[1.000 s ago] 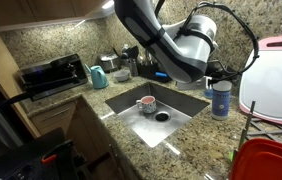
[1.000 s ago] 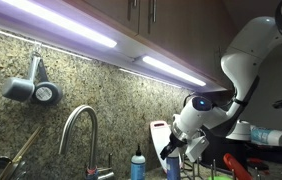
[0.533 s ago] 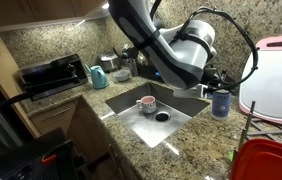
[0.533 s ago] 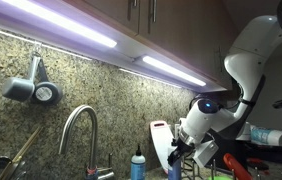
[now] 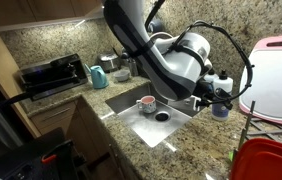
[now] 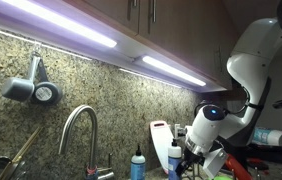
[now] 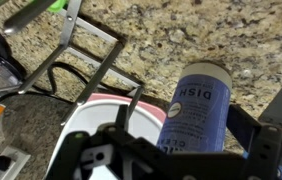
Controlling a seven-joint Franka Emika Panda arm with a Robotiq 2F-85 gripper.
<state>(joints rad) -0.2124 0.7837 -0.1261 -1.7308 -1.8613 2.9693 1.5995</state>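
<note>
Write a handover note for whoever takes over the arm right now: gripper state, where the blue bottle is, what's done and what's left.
Gripper: open, holding nothing, low over the counter beside the sink.
Blue bottle, black cap: upright on the granite counter next to the sink, close in front of the open jaws. Whether they touch it cannot be told.
Done: the gripper is at the bottle.
Left: no grip made yet, and the bottle is not lifted.
Nearby: a cup in the sink and a wire rack close beside the bottle.
</note>
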